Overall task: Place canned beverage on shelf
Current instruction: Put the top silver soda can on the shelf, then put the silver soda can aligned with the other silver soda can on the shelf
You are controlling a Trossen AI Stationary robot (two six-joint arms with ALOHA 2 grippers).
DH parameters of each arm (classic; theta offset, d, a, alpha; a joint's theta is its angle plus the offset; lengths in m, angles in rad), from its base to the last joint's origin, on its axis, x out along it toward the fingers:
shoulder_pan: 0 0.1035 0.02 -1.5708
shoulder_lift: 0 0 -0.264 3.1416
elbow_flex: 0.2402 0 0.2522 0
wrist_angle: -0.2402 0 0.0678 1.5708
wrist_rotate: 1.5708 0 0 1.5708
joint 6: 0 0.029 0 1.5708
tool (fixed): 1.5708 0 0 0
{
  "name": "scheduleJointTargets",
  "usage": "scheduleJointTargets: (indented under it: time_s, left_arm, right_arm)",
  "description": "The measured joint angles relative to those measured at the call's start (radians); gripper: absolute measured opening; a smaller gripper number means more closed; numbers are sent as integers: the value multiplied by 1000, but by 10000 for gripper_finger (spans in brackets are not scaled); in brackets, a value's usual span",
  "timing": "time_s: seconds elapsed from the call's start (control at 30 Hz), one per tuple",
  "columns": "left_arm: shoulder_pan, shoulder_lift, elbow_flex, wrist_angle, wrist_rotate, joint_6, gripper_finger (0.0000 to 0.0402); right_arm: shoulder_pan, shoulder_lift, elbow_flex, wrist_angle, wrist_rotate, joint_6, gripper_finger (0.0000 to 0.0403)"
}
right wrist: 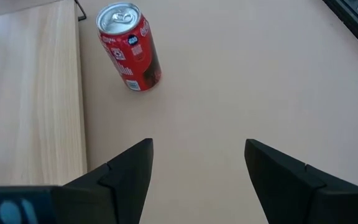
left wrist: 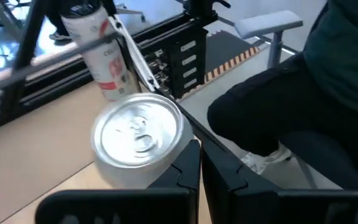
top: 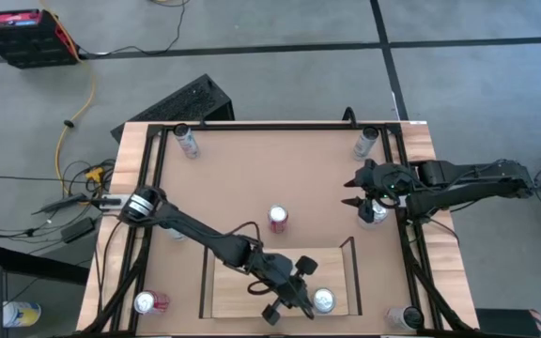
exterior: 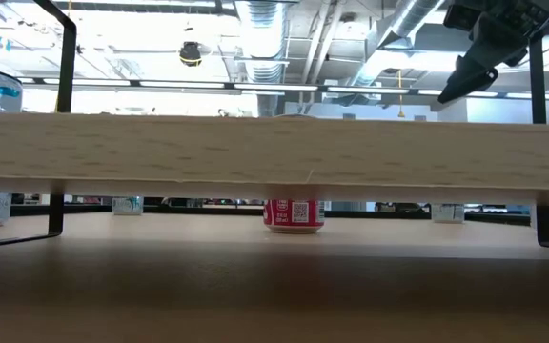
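Progress looks partial: one silver-topped can (top: 323, 300) stands on the shelf (top: 242, 286) near its right end, just beside my left gripper (top: 291, 302), whose fingers are pressed together, holding nothing. A red can (right wrist: 129, 47) waits on the tabletop (top: 252, 169); my right gripper (top: 354, 193) hovers, fingers spread. Its label is visible.

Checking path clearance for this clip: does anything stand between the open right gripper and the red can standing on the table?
Nothing visible does. The right gripper looks across bare tabletop at the upright red can, which stands just beside the shelf.
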Motion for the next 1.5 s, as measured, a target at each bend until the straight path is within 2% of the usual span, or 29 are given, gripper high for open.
scheduleJointTargets:
  time_s: [0.3, 1.1, 1.17, 1.33, 1.5]
  left_arm:
    - [0, -7, 0, -60, -32, 2, 0]
    - [18, 27, 0, -26, -30, 41, 0]
    - [18, 18, 0, -39, -31, 41, 0]
    - [18, -44, 0, -82, -44, 49, 0]
    - [18, -129, 0, -170, -142, 114, 0]
  right_arm:
    - [0, 0, 0, -21, 0, 0, 279]
    - [0, 0, 0, -36, 1, 24, 279]
    - [-1, 0, 4, -76, 1, 50, 279]
    - [-1, 7, 106, -329, 3, 157, 279]
    - [5, 5, 196, -553, 4, 330, 279]
